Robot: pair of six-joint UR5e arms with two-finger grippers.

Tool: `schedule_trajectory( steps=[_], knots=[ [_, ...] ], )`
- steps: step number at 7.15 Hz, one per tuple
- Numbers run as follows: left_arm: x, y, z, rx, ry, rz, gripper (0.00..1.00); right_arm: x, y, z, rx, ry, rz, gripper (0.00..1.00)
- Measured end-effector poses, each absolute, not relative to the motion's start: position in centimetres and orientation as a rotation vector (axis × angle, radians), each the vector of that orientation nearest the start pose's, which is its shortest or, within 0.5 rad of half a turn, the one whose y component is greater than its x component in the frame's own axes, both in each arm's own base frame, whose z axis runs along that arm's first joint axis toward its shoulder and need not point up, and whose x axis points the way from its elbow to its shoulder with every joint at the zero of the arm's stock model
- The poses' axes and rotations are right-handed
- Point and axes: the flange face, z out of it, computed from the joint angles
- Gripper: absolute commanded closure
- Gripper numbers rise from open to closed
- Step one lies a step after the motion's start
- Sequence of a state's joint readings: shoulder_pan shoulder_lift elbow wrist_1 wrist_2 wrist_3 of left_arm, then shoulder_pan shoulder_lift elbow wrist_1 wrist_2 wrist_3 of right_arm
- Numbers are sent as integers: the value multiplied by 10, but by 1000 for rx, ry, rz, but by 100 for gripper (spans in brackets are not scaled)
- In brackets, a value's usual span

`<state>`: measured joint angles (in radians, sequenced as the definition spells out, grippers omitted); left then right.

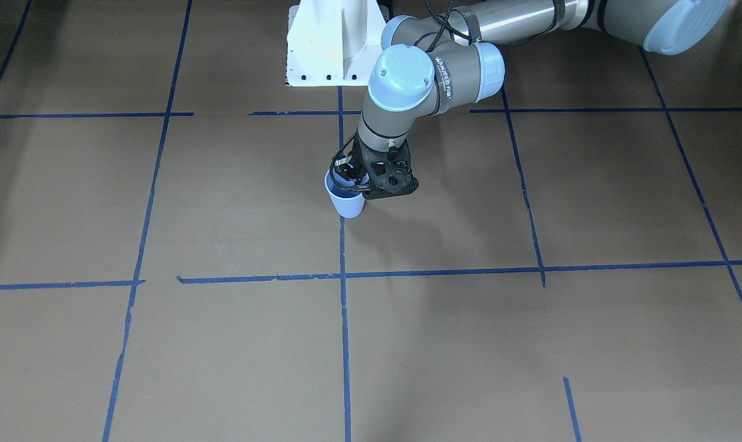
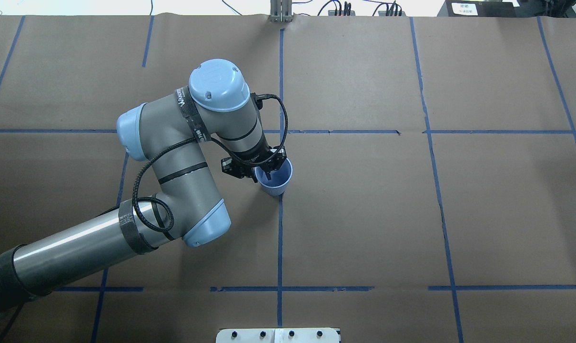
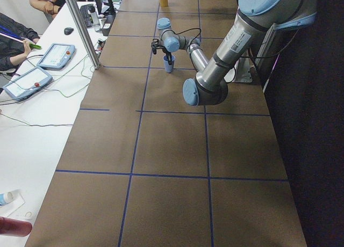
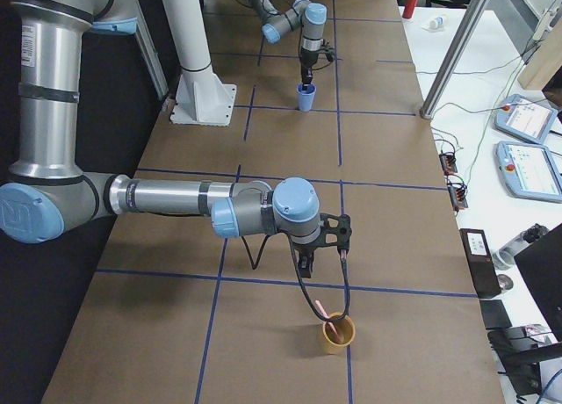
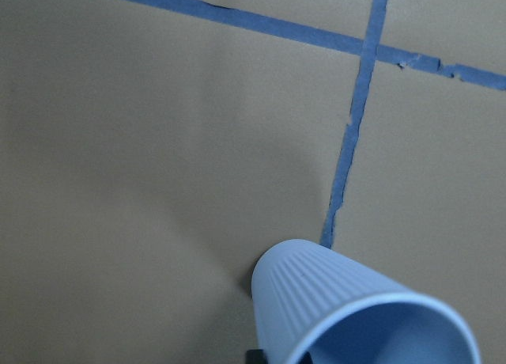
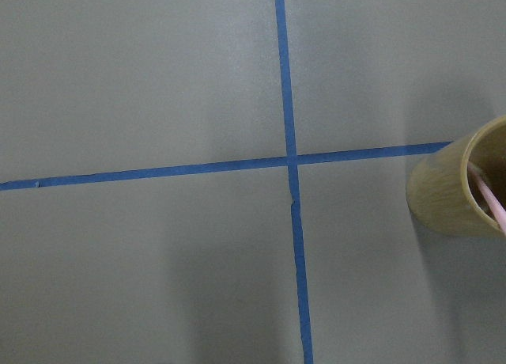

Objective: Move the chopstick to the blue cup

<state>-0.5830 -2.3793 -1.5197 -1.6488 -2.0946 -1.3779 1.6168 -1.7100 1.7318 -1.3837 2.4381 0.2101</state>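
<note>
- While the left gripper [image 2: 267, 170] hangs straight over the blue cup [image 2: 275, 184], its dark tips reach down to the rim on the side nearer the left arm. I cannot tell whether they pinch the rim or stand loose.
- The blue cup stands upright on the brown-papered table [image 2: 364, 214], right on a blue tape line [image 2: 279, 238].
- The right gripper [image 4: 305, 265] is well apart from the blue cup, toward the table end on the robot's right. It shows only from the side, so I cannot tell whether it is released or clenched.
- The chopstick [image 4: 320, 306] is also far from the blue cup, below the right gripper. It leans in a tan cup [image 4: 337, 334] with its pink upper end sticking out over the rim.
</note>
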Motion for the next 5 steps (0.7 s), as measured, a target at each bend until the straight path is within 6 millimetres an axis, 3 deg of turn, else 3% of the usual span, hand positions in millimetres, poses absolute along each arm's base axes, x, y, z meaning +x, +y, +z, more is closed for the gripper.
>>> schedule_trajectory(
  steps=[2, 3, 4, 5],
  knots=[
    [548, -473, 165, -131, 964, -146, 0, 78, -441, 617, 124, -878, 148, 0],
    [527, -482, 158, -126, 968, -165, 0, 78, -441, 619, 123, -875, 145, 0],
    [486, -494, 148, -130, 958, -176, 0, 78, -440, 623, 121, -870, 142, 0],
    [429, -504, 136, -131, 938, -160, 0, 78, -441, 626, 118, -867, 140, 0]
  ],
)
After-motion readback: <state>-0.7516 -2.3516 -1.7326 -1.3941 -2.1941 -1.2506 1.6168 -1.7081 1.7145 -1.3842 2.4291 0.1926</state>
